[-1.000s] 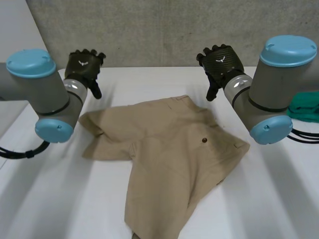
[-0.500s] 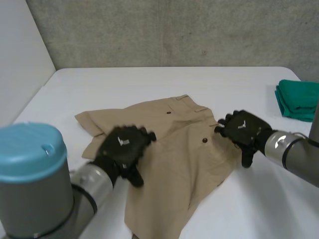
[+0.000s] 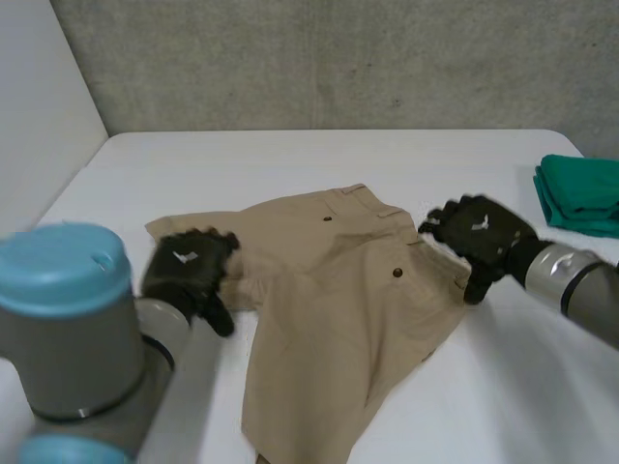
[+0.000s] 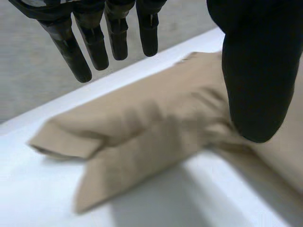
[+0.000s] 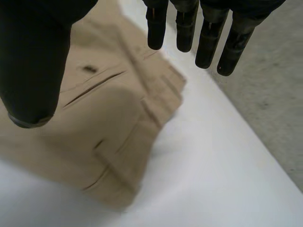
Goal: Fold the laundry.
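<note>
In the head view, the beige cotton shorts (image 3: 338, 290) are lying spread in the middle of the white table (image 3: 290, 164). The left robot hand (image 3: 184, 271) is hanging over their left leg, and the right robot hand (image 3: 479, 232) over the waistband corner. A green folded cloth (image 3: 580, 193) is lying at the table's right edge.

In the left wrist view, the fingers (image 4: 97, 40) are pointing straight, wide from the thumb, and are holding nothing.

In the right wrist view, the fingers (image 5: 208, 42) are also straight and empty.

Bare table (image 3: 290, 164) beyond the shorts (image 3: 329, 290), green cloth (image 3: 580, 193) stacked at right edge
</note>
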